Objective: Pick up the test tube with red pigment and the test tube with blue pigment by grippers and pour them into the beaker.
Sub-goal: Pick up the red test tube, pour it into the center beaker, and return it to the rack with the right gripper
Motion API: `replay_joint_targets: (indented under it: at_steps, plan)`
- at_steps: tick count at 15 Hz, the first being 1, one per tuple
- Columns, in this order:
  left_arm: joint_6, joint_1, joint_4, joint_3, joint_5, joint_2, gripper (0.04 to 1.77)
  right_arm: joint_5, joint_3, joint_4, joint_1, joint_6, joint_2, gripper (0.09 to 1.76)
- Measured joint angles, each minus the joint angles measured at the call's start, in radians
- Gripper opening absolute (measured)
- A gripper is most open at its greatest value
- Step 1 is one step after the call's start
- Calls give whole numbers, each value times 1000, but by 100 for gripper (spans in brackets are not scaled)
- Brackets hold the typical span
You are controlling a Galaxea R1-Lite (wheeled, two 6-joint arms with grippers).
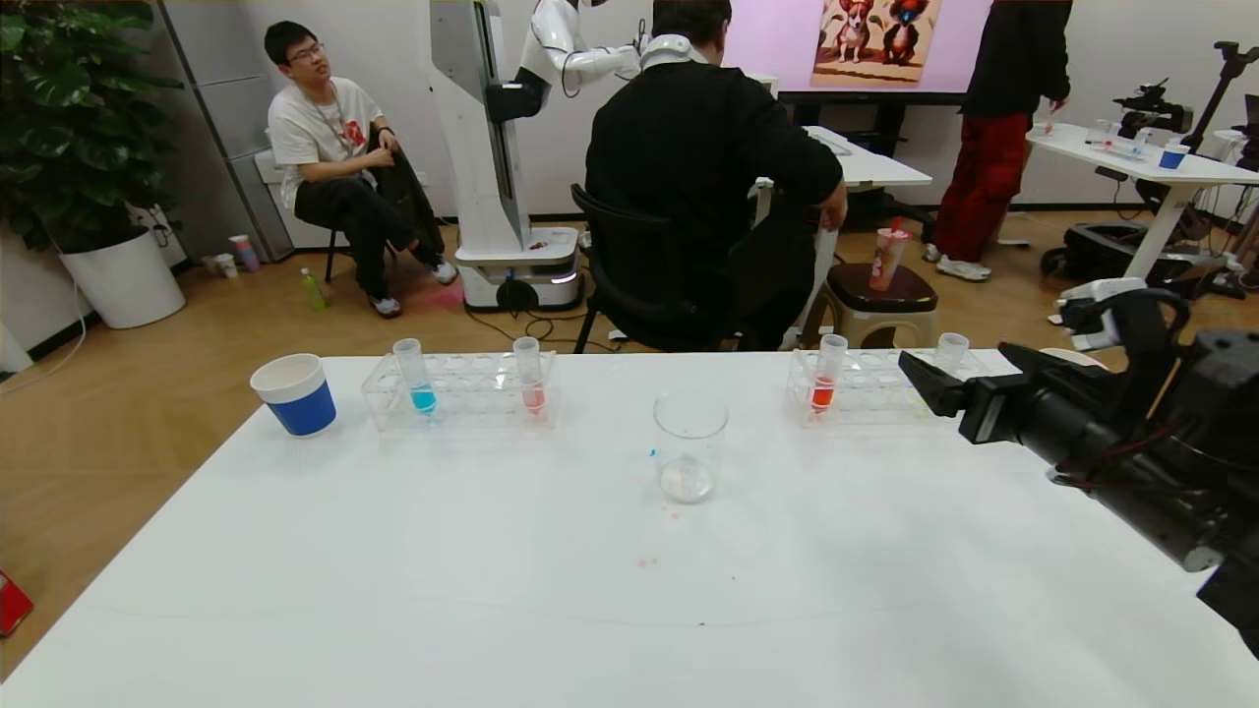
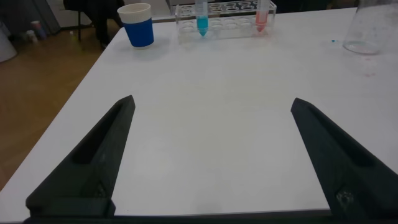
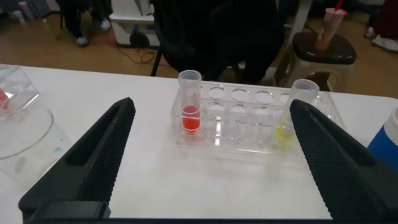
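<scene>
Beaker (image 1: 689,447), wide and nearly empty, is sitting at the middle of the white counter (image 1: 492,590), and that is where both pigments have to end up. Going from the left: a blue-and-white paper cup (image 1: 295,393) is standing by the left rack (image 1: 460,390), which is holding the test tube with blue pigment (image 1: 417,378) upright beside a paler pinkish-red tube (image 1: 530,378). The left hand (image 2: 211,155) is hanging low over bare counter well short of that rack, fingers spread wide and gripping nothing. Past the beaker, the right rack (image 1: 875,388) is carrying the test tube with red pigment (image 1: 825,379) and a yellow-green tube (image 3: 300,115). The right hand (image 3: 208,158) is facing this rack, fingers wide apart and empty, with the red tube between them farther ahead. The risk from here is likely a grasp on the pinkish tube instead, since the two reds look similar, or a finger nudging the light rack and tipping its tubes.
</scene>
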Motion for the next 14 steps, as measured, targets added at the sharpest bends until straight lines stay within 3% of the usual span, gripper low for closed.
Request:
replay_joint_targets:
  at_steps: [6,14]
  plan:
    - [0,0,0,0,0,0,175,-24,-158,-163,31,0,302,174]
    - [-1,0,0,0,0,0,175,-13,-376,-212,12,-1,519,174]
